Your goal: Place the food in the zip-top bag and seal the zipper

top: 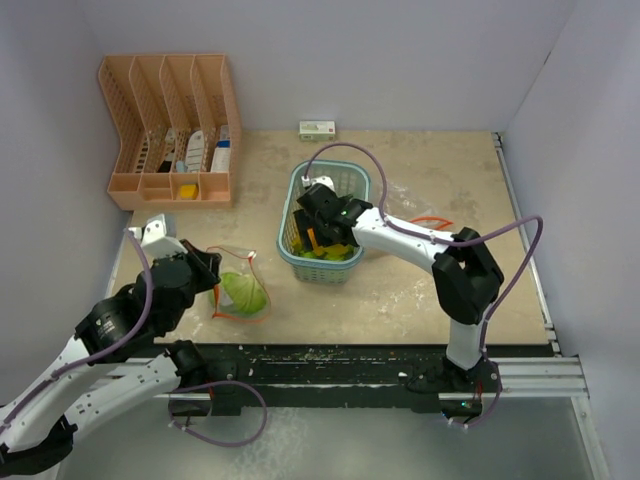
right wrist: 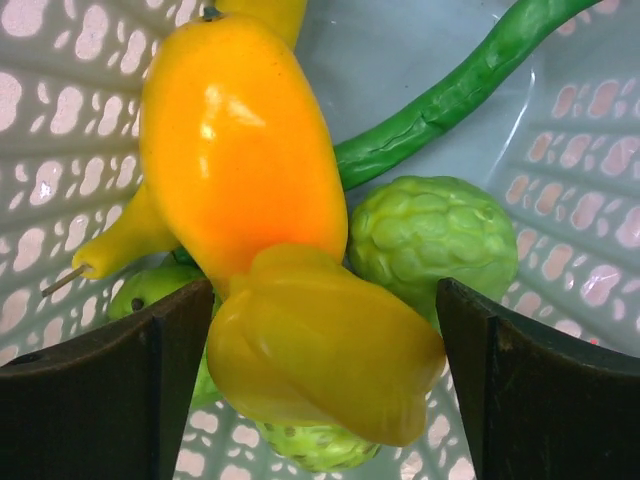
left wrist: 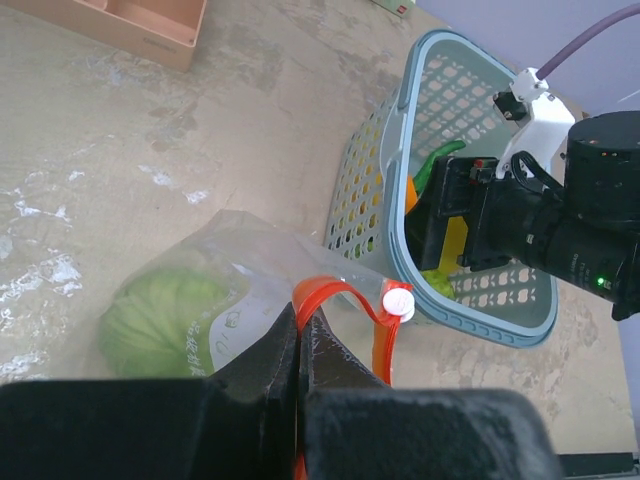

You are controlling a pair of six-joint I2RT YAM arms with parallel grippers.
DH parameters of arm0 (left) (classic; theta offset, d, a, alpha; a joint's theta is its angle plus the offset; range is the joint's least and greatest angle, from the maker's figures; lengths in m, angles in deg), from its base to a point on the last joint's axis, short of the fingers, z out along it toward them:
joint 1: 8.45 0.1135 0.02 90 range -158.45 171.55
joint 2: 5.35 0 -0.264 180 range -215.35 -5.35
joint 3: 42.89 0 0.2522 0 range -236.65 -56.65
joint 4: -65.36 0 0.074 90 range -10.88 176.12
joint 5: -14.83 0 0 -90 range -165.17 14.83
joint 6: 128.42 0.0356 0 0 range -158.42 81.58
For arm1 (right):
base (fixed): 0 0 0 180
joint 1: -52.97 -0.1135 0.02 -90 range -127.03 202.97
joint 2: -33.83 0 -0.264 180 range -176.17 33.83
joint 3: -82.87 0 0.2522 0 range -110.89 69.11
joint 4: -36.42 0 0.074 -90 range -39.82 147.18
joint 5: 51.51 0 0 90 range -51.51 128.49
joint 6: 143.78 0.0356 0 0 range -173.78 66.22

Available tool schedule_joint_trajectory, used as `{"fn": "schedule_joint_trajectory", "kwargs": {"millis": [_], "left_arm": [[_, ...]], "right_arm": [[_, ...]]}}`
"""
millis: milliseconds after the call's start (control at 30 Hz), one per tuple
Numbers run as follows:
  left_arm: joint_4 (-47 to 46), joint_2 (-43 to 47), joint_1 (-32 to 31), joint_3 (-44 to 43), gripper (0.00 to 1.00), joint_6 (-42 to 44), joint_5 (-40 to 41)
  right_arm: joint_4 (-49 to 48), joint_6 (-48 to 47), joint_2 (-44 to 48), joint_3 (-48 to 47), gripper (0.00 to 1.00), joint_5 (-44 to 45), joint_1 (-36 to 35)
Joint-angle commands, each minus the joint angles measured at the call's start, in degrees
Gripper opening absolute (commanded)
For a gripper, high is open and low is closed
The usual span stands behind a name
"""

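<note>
The food (right wrist: pixel 240 150) could slip — the yellow fruit (right wrist: pixel 320 350) between the wide-spread right fingers (right wrist: pixel 120 390) is smooth and may pop out. If the left fingers (left wrist: pixel 300 345), pressed together on the red rim of the zip-top bag (top: pixel 225 262) at lower left of the top view, let go, its mouth flops shut. It is shiny plastic, piled in the blue basket (top: pixel 322 270) mid-frame — one green cabbage (left wrist: pixel 165 320) lies in the bag.

Inside the basket (left wrist: pixel 365 200), the right claw (right wrist: pixel 322 300) hangs with a bell pepper between its jaws. Just ahead of it lies a mango (right wrist: pixel 240 150), a custard apple (right wrist: pixel 430 235) to the right, a chili (right wrist: pixel 450 90) beyond. The left claw (left wrist: pixel 300 335) pinches the zip-top bag (left wrist: pixel 250 245), which lies on the worktop (left wrist: pixel 150 130) beside the basket, a cabbage (left wrist: pixel 160 320) inside.
</note>
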Motion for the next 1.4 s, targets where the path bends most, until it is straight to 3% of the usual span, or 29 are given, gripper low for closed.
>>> {"fn": "schedule_joint_trajectory", "kwargs": {"millis": [0, 67, 133, 300, 533, 767, 900, 1200, 1367], "left_arm": [[-1.0, 1.0, -0.2, -1.1, 0.00, -0.7, 2.0], [-0.2, 0.9, -0.1, -1.7, 0.00, -0.8, 2.3], [0.4, 0.7, -0.2, -2.2, 0.00, -0.9, 2.3], [0.5, 0.9, -0.2, -1.8, 0.00, -1.6, 2.3], [0.7, 1.2, -0.2, -1.5, 0.00, -2.2, 2.0], [0.5, 0.0, -0.1, -1.6, 0.00, -2.4, 2.5], [-0.5, -0.1, -0.2, -1.2, 0.00, -2.5, 1.9], [0.0, 0.5, -0.2, -1.2, 0.00, -2.8, 1.6], [0.4, 1.6, -0.1, -1.0, 0.00, -2.8, 1.8]], "right_arm": [[2.8, -0.4, -0.7, -1.7, 0.84, 0.5, 0.3], [2.4, -0.3, 0.2, -1.4, 0.66, 0.6, 0.3], [2.4, -0.4, 1.8, -1.6, 0.55, 0.9, 0.5], [3.4, -1.5, 6.4, -3.9, 0.40, 1.7, 0.5], [1.6, -3.7, 12.1, -4.5, 0.37, 2.9, 1.1], [-3.7, -6.0, 19.0, -2.0, 0.35, -4.1, 1.3], [-4.7, -6.8, 18.9, -0.9, 0.45, -0.5, 2.0], [-5.0, -7.7, 11.9, -3.2, 0.97, 5.2, 4.2], [-2.3, -6.9, 14.9, -2.9, 0.99, 1.8, 4.1]]}}
